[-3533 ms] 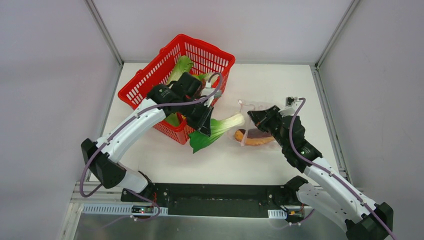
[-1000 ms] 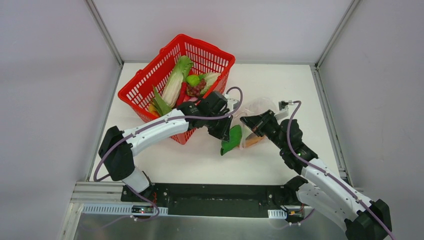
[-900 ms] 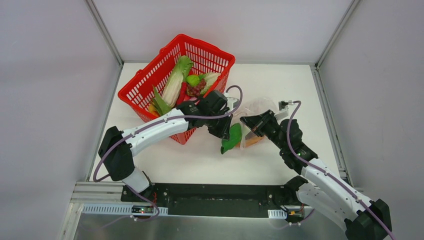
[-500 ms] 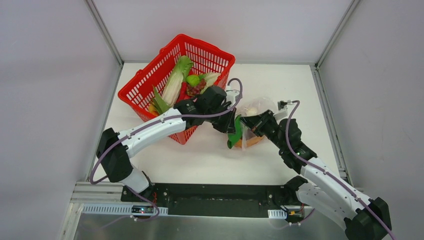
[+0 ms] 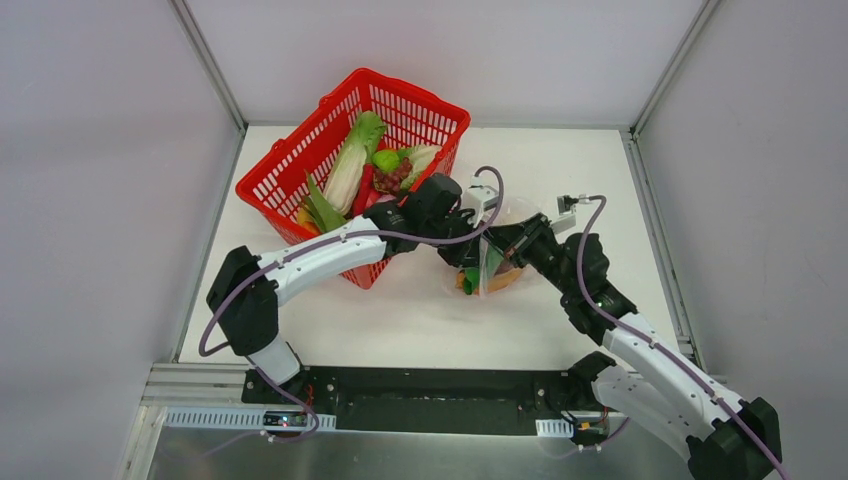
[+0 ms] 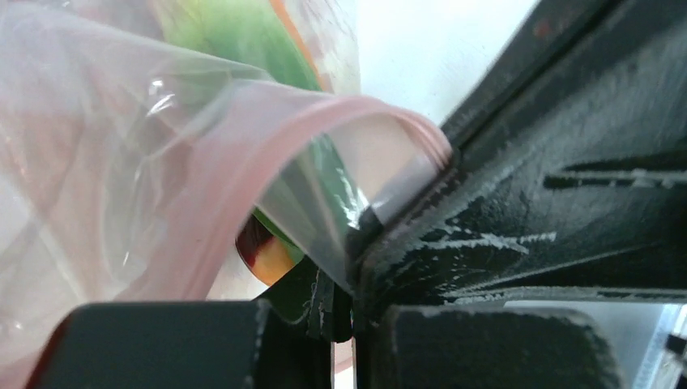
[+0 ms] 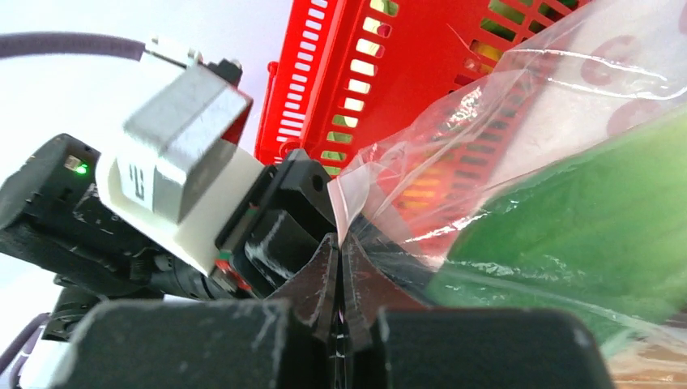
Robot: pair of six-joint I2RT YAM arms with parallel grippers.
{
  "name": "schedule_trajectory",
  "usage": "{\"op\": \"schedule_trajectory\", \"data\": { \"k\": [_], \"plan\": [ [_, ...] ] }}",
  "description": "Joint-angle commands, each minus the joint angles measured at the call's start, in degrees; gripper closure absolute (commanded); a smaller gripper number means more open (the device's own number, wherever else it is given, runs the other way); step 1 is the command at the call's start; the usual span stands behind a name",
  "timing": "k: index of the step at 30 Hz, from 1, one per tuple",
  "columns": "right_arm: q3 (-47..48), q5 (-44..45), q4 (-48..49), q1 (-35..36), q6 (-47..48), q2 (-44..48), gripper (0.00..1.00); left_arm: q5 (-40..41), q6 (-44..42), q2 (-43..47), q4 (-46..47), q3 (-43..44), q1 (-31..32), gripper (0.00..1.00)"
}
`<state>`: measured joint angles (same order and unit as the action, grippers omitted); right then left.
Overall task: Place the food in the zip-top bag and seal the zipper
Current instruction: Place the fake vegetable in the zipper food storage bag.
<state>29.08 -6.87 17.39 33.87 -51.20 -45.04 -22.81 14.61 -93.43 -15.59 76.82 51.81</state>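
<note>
Since the moment before, the left end effector has pushed on toward the right end effector, and the green-white bok choy it carries has gone from hanging at the mouth of the zip-top bag to lying mostly inside it. Only a bit of green leaf shows just below the left end effector in the overhead view.

From the left wrist, its fingers look pressed together on a dark green edge of the bok choy, though the bag film crowds close and blurs the contact. The pinkish zipper arches open just above those fingers.

The right end effector is clamped flat on the clear film of the bag's rim, holding the mouth up. Seen from its wrist, the green leaf sits behind the film to its right.

An orange bun lies in the bag below the right end effector, on the worktop. Beyond the left end effector, on its far side from the bag, stands a red mesh basket with more toy greens in it.
</note>
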Motion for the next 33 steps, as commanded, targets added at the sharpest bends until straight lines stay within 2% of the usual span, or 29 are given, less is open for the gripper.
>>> {"op": "schedule_trajectory", "data": {
  "k": [1, 3, 6, 11, 17, 23, 26, 33],
  "plan": [
    [3.50, -3.87, 5.79, -0.69, -3.53, -0.55, 1.00, -5.41, -10.34, 1.65, 3.36, -1.11, 0.50, 0.95],
    [2.91, -4.55, 7.08, -0.88, -4.57, -0.59, 1.00, -8.45, -15.71, 0.42, -0.47, 0.10, 0.53, 0.90],
    [2.74, -4.99, 7.57, -0.98, -4.99, -0.59, 1.00, -8.38, -21.17, -2.93, -8.32, 5.41, 0.55, 0.87],
    [1.59, -3.69, 7.63, -1.06, -5.50, 0.63, 1.00, -11.40, -24.06, -5.46, -9.91, 8.75, 0.53, 0.76],
    [1.07, -2.38, 7.30, -1.15, -4.90, 2.06, 1.00, -10.15, -19.33, -8.69, -6.87, 10.21, 0.56, 0.70],
    [0.59, -1.95, 7.23, -1.16, -4.70, 2.47, 1.00, -9.06, -12.40, -8.61, 2.63, 6.97, 0.51, 0.66],
    [0.11, -0.77, 6.89, -1.11, -4.80, 2.88, 1.00, -7.54, -9.80, -8.46, 4.06, 5.79, 0.51, 0.64],
    [-0.46, 5.84, 0.72, -1.27, -5.15, 3.18, 1.00, -4.08, -8.34, -0.09, 5.92, -0.70, 0.23, 0.60]
  ]
}}
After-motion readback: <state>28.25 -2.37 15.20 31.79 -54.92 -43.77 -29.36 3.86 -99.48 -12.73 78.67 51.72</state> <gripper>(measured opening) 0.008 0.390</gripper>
